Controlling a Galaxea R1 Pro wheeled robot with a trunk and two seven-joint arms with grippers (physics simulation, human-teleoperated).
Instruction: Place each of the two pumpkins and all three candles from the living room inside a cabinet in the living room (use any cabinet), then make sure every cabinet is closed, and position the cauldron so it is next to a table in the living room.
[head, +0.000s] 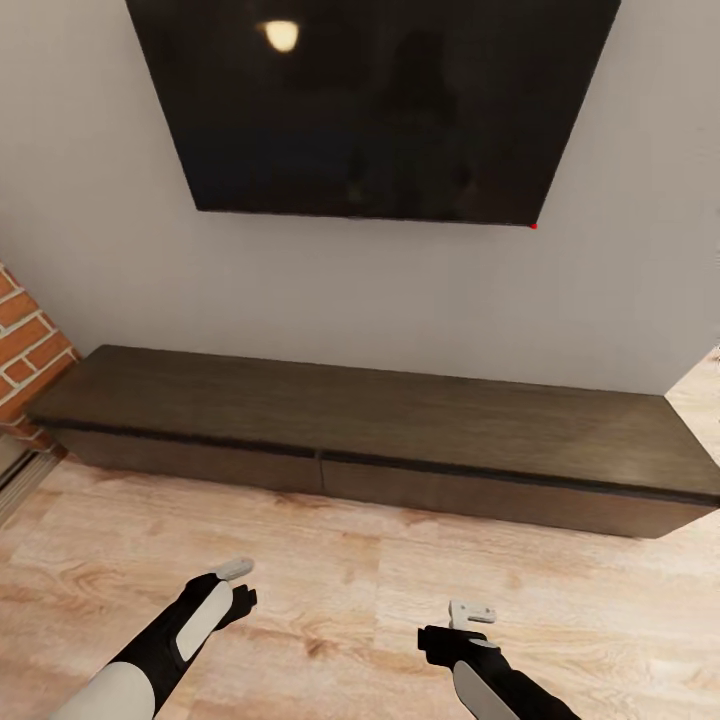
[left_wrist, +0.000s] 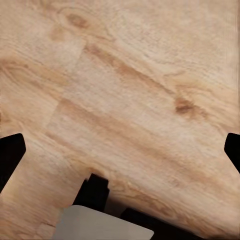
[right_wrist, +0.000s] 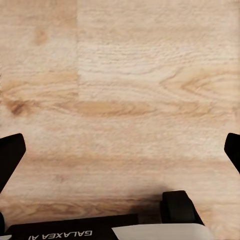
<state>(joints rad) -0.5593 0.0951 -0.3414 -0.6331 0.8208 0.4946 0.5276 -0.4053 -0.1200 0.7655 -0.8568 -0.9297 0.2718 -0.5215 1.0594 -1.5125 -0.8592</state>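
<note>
Both sets of fingers, left (head: 238, 583) and right (head: 470, 618), hang spread and empty before the shut cabinet (head: 370, 430), so opening it looks next.

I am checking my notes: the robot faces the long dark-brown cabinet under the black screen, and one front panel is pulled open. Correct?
Not quite. In the head view both front panels of the cabinet sit flush and closed; it is indeed under the black screen.

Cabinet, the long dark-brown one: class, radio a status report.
Left hand, right hand open, empty, above floor. Low dark-brown wood cabinet ahead, fronts shut. Nothing between.
</note>
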